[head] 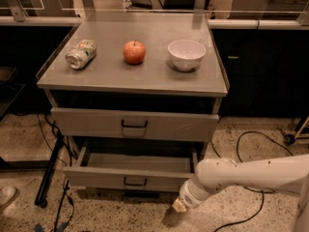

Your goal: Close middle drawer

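The middle drawer (96, 176) is a wide grey metal drawer with a small dark wire handle (135, 181). It stands pulled out below the top drawer (87, 122), which sits flush. My gripper (179, 205) is at the end of the white arm (241, 175) that reaches in from the right. It hangs low just in front of the middle drawer's right front corner, close above the floor. Any lower drawer is hidden beneath the open one.
On the cabinet top (145, 79) lie a tipped can (80, 54), a red apple (134, 51) and a white bowl (186, 54). Black cables (251, 144) run over the speckled floor on both sides. Dark counters stand behind.
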